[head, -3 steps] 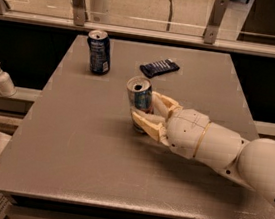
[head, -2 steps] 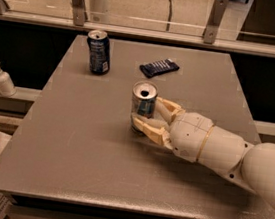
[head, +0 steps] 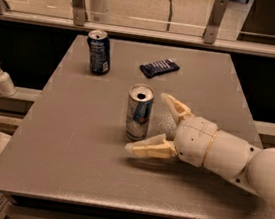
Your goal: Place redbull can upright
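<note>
- Since a second ago my claw (head: 147,124) is letting go: the fingers were clamped on the redbull can (head: 139,113), and now they are spreading wide apart, gripping nothing.
- Redbull can was leaning in my grip a second ago. Now it is standing upright on its own near the middle of the grey table (head: 70,163), opened top facing up.
- My claw is reaching in from the right, sitting low over the tabletop, just beside the can on its right side.
- Far finger (head: 175,108) is pointing up and left past the can's right side, with a clear gap showing between it and the can.
- Near finger (head: 148,150) is lying along the table just in front of the can's base; I cannot tell whether it is touching.
- My white arm (head: 251,164) is running off toward the right edge of the view.
- Dark navy can (head: 98,52) is standing upright at the table's far left, well apart from the redbull can.
- Dark snack wrapper (head: 159,67) is lying flat on the table behind the redbull can, to the right of the navy can.
- Pump bottle (head: 2,79) is standing on the ledge left of the table.
</note>
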Action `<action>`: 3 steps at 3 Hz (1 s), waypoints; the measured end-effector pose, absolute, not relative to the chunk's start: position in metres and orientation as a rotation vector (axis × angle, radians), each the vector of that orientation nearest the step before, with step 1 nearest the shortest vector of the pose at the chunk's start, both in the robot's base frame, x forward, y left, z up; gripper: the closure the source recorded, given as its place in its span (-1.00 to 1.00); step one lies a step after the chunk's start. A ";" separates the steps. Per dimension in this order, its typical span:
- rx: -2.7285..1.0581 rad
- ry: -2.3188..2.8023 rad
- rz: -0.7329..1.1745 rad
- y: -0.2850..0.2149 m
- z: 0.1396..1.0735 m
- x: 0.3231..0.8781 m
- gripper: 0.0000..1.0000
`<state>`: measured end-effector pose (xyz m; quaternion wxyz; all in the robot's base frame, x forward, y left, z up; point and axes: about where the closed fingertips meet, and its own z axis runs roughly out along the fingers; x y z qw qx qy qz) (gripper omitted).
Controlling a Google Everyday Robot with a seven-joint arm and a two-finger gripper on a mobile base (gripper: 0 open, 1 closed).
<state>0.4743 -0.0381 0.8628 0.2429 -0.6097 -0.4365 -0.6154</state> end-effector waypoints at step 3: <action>-1.754 -1.183 -1.709 -0.096 0.879 0.458 -1.00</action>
